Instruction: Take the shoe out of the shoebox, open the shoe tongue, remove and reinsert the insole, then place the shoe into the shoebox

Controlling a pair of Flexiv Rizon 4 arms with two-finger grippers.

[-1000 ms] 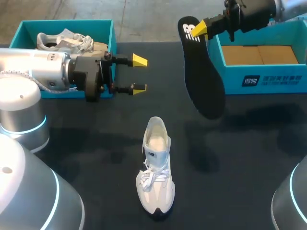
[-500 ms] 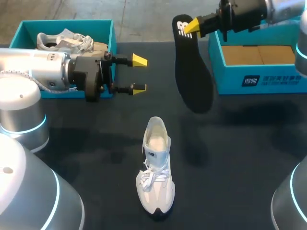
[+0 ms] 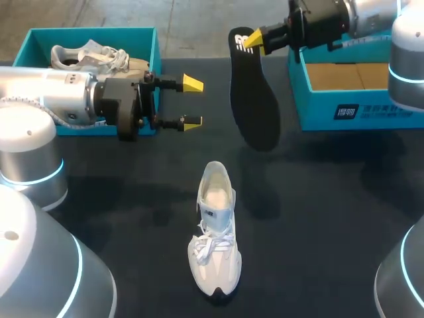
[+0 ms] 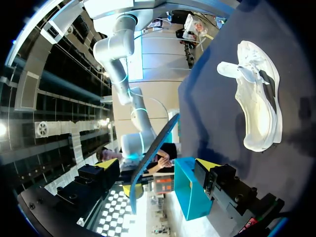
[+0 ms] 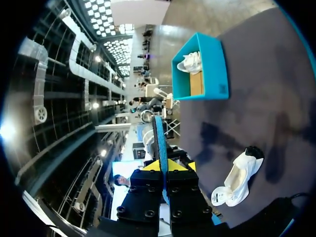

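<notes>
A: While our left claw (image 3: 192, 103) sits released, gripping nothing, just in front of the left shoebox (image 3: 93, 31), the shoe (image 3: 215, 232) stands mid-bench (image 3: 331, 218), apart from both boxes.
B: Shoe axis?
A: Toe toward us, heel away, mouth wide open. White mesh upper, loose laces, dark toe tip.
B: Insole?
A: Insole (image 3: 253, 106) is off the bench, heel end clenched in our right claw (image 3: 255, 41), toe end hanging down. Thin, flat, black, looks like floppy foam. It's edge-on between the fingers in the right wrist view.
B: So the move?
A: Shoe lies below the right claw, nearer us and a bit left. We reckon the toe end must go in along the shoe's long axis. Left claw is nearer the shoe and could steady it. Right shoebox (image 3: 358, 109), teal card with brown lining, sits just right of the insole.
</notes>
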